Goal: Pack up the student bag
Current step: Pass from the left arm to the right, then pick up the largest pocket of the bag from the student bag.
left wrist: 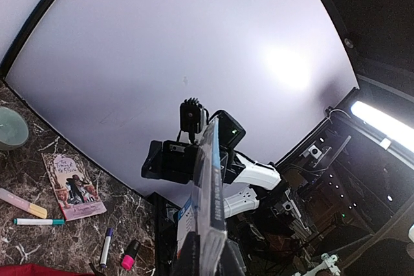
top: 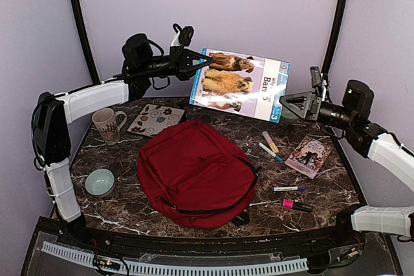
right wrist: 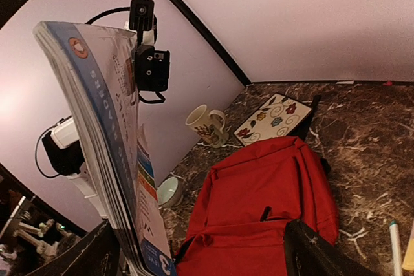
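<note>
The student bag, dark red and zipped shut, lies flat in the middle of the table; it also shows in the right wrist view. Above and behind it a thin book with dogs on its cover hangs in the air. My left gripper is shut on the book's left edge, which runs edge-on up from the jaws. My right gripper is at the book's lower right corner. Its jaws stand wide open, with the book's corner close to the left finger.
A mug, a flowered tile and a pale green bowl stand left of the bag. To its right lie a small paperback, two pens, a purple marker and a pink highlighter.
</note>
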Action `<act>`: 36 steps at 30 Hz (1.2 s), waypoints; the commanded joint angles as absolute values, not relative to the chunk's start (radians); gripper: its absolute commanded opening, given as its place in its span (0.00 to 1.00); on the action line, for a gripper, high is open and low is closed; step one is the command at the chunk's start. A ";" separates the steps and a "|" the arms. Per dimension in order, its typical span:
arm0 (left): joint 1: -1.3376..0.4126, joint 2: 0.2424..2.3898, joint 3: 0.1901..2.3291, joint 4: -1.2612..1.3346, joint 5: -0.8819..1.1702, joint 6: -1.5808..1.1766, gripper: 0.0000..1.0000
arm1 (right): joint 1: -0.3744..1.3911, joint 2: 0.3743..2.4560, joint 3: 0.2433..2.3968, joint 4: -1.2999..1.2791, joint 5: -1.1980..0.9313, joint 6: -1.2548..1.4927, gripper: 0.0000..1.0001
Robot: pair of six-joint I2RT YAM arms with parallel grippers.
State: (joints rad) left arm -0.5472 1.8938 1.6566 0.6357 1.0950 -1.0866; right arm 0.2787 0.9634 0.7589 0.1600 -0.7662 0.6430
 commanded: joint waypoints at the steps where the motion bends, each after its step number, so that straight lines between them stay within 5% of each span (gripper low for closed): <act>1: -0.556 1.900 1.696 0.716 1.110 -1.155 0.00 | 0.268 1.057 0.791 0.376 -0.994 0.776 0.84; 6: -0.574 1.902 1.697 0.609 1.055 -1.091 0.00 | 0.268 1.127 0.811 0.578 -1.085 0.921 0.72; 12: -0.579 1.890 1.702 0.458 0.992 -0.974 0.00 | 0.264 1.162 0.812 0.671 -1.095 0.986 0.15; 14: -0.577 1.884 1.714 0.358 0.962 -0.917 0.15 | 0.262 1.169 0.806 0.706 -1.098 1.025 0.01; 19: -0.564 1.834 1.716 0.055 0.820 -0.762 0.95 | 0.236 1.133 0.820 0.536 -1.025 0.967 0.00; 26: -0.583 1.850 1.847 -0.683 0.107 -0.375 0.99 | 0.191 1.070 0.901 -0.073 -0.632 0.671 0.00; 31: -0.581 1.823 1.826 -0.791 -0.196 -0.288 0.99 | 0.171 1.032 0.913 -0.158 -0.465 0.679 0.00; 36: -0.528 1.792 1.731 -0.753 0.069 -0.192 0.98 | 0.171 1.000 0.899 -0.207 -0.413 0.712 0.00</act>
State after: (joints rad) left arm -0.5602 1.8629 1.7706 -0.6765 -0.0036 -0.3046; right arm 0.1707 1.0435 0.8768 -0.1764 -0.5064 0.7143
